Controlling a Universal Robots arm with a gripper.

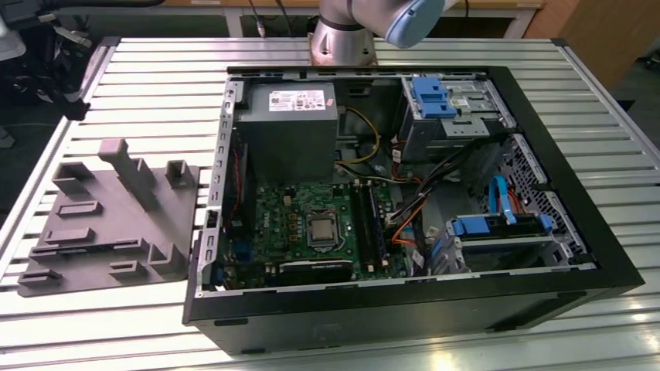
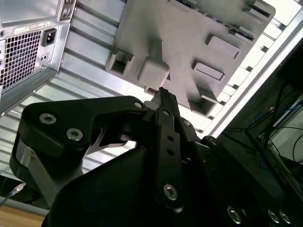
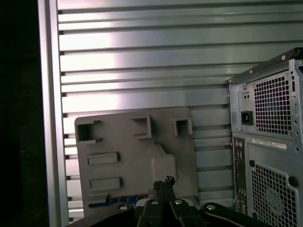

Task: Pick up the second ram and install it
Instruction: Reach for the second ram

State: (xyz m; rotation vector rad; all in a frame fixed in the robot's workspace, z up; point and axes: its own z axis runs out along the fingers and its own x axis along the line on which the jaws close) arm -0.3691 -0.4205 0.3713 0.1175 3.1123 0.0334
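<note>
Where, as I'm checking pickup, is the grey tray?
The grey tray lies on the slatted table at the exterior view's left, beside the open computer case.

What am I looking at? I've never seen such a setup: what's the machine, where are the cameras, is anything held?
One robot arm stands on a slatted metal table. The exterior view looks down on an open computer case with its green motherboard; a grey moulded tray lies at that view's left. Both wrist views ride on the arm and look past its end effector, which points toward the tray, near the case's back. It appears to carry nothing. The second ram may be the dark strip at the tray's edge; I cannot tell.
</note>
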